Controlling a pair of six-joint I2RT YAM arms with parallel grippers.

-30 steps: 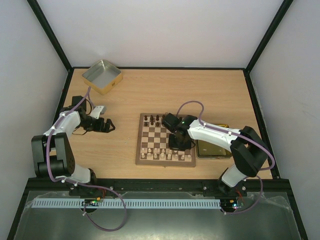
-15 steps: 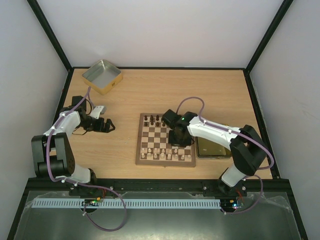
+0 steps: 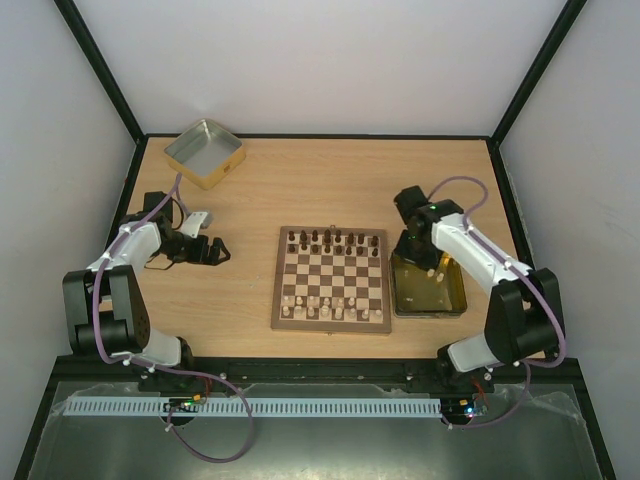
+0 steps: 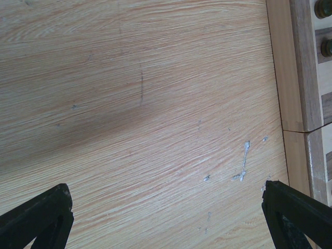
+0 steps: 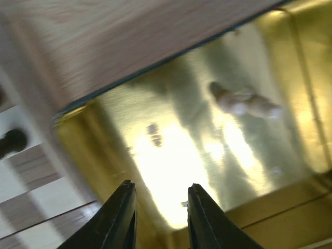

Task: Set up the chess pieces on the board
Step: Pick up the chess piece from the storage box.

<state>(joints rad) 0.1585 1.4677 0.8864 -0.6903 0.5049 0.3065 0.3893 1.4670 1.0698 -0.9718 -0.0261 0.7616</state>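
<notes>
The board (image 3: 330, 328) lies mid-table. Dark chess pieces (image 3: 331, 240) line its far row and cream pieces (image 3: 322, 303) stand in its near rows. My right gripper (image 3: 412, 256) is open and empty, hovering over the gold tin tray (image 3: 430, 313) right of the board. In the right wrist view the gripper (image 5: 161, 210) is above the tray floor (image 5: 171, 155), and two cream pieces lie farther in. My left gripper (image 3: 215, 252) is open and empty over bare table left of the board; it also shows in the left wrist view (image 4: 166, 223).
A second metal tin (image 3: 204, 153) stands at the back left corner. A small grey object (image 3: 199, 218) lies beside the left arm. The board's left frame (image 4: 293, 67) and a dark piece (image 4: 326, 47) show in the left wrist view. Black enclosure rails border the table.
My right arm has drawn back from the board's near right squares and swung right over the tin tray. Dark pieces now show on the far row's right side. The left arm is still.
</notes>
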